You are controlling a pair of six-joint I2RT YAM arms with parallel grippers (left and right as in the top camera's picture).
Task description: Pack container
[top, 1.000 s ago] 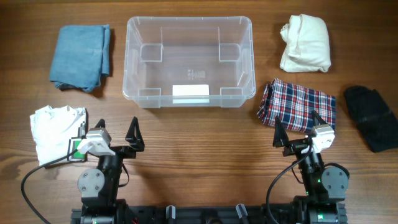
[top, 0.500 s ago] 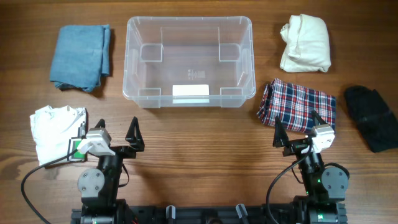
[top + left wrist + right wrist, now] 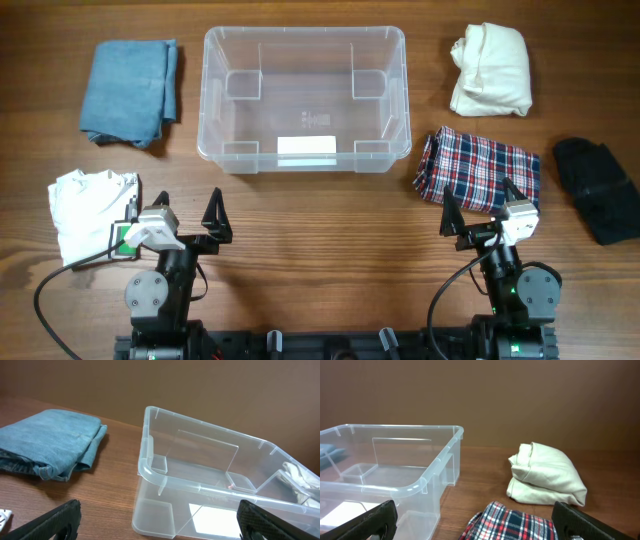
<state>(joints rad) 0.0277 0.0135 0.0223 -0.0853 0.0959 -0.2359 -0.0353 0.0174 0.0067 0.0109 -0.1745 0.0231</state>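
Wood table (image 3: 300, 230), arms at the near edge. Left gripper (image 3: 187, 208) and right gripper (image 3: 478, 208) both spread wide, holding nothing. Container (image 3: 305, 31) sits centre-back, empty, white label (image 3: 305, 148) facing the arms. Left wrist sees blue cloth (image 3: 50, 442); right wrist sees cream cloth (image 3: 547, 475) and plaid cloth (image 3: 510, 522). Only overhead shows white cloth (image 3: 90, 210) and black cloth (image 3: 600, 190).

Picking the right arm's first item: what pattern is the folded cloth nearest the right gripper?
The cloth is red, navy and white plaid; clearest in overhead view.
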